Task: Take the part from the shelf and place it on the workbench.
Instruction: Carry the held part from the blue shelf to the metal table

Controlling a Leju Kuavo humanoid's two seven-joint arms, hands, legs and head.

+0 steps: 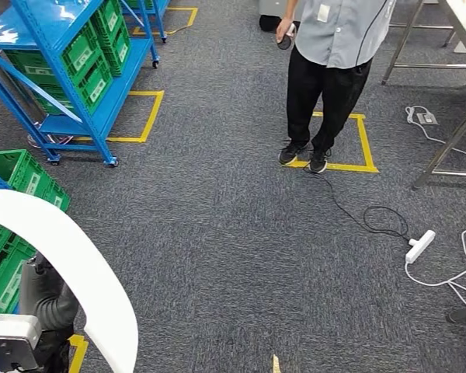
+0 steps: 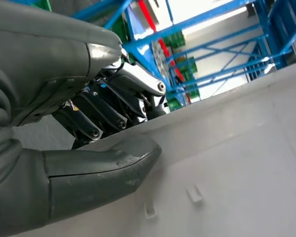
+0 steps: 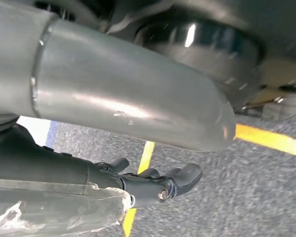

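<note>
White curved panel (image 1: 72, 256), long axis arching across your left hand (image 2: 83, 123), is pinched between thumb and fingers; your right hand (image 3: 154, 182) hangs with fingers apart, holding nothing.

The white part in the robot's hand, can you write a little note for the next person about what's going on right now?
Left hand: grips the white part by its edge, thumb on one face, fingers behind.
Right hand: hangs over the carpet, holds nothing, fingers fairly straight.
Blue shelf with green crates stands at the left.
A person stands ahead.
Done: part taken.
Left: carry it to the workbench and set it down.
</note>
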